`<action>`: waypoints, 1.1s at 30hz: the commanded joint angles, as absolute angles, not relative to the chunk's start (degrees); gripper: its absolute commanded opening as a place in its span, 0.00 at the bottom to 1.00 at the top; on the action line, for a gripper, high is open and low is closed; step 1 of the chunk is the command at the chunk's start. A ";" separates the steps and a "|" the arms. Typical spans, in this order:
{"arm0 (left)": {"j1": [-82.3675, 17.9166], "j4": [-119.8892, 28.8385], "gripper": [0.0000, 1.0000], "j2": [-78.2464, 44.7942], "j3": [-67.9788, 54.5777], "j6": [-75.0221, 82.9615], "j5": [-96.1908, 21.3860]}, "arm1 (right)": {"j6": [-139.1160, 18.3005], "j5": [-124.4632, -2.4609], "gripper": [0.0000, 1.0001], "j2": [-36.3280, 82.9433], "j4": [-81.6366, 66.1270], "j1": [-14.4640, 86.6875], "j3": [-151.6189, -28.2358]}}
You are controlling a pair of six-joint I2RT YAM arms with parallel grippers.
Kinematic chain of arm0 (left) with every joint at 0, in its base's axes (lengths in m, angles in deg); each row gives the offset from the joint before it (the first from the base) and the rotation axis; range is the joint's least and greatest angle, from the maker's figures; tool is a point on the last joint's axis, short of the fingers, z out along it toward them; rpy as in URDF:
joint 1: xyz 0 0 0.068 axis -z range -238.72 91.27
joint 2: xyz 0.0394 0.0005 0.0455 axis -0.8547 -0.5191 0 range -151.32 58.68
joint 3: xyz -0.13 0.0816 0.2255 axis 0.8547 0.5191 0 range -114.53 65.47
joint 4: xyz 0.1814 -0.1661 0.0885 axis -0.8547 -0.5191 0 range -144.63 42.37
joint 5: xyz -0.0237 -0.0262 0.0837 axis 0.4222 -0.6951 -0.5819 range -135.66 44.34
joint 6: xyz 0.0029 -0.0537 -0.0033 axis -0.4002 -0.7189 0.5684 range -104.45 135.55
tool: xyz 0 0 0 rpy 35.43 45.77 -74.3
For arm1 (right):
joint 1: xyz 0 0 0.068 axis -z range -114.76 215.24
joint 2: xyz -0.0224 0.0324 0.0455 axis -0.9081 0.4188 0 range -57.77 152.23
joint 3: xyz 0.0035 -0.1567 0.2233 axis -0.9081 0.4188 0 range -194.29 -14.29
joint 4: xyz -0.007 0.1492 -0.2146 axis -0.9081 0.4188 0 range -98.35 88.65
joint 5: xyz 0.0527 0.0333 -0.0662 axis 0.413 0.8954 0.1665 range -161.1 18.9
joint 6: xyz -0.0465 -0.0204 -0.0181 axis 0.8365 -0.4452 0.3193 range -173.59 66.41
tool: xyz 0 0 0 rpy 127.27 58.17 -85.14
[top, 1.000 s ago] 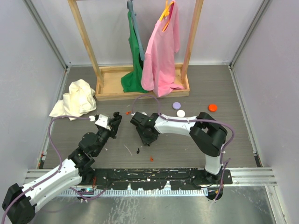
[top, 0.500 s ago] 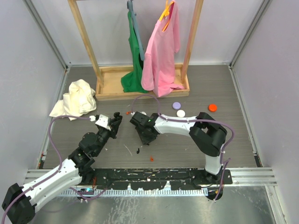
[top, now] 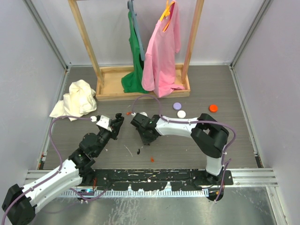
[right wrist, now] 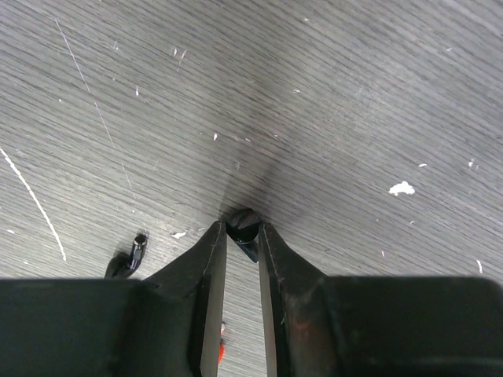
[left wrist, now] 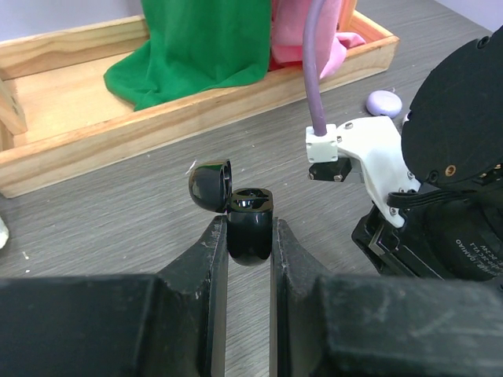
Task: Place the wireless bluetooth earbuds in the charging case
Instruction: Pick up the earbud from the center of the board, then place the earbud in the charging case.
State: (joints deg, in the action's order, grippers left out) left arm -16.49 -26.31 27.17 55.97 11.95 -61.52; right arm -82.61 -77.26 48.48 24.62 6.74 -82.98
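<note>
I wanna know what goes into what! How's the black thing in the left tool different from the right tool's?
The charging case in the left tool is bigger and round, lid flipped open; the earbud in the right tool is tiny, half hidden. The case looks lifted; the earbud sits low by the table. Both are black and pinched.

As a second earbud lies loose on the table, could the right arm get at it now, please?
Probably not yet: the right gripper is shut on one earbud, so its jaws are occupied. The loose earbud lies close by with nothing in between.
</note>
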 commanded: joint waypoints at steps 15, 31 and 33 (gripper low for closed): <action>-16.78 -9.85 0.00 28.35 58.68 10.82 -47.65 | -75.43 -78.38 0.17 19.29 8.01 8.28 -72.65; -16.71 1.70 0.00 25.41 58.97 10.20 -34.90 | -74.67 -70.42 0.17 3.98 -19.01 8.38 -63.03; -16.78 2.75 0.00 24.75 58.83 10.48 -33.37 | -75.49 -69.26 0.17 3.81 -21.99 8.43 -62.20</action>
State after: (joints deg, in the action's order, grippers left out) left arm -16.49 -4.60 25.49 59.29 10.21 -37.43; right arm -74.74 -72.40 5.54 -10.26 8.38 -63.37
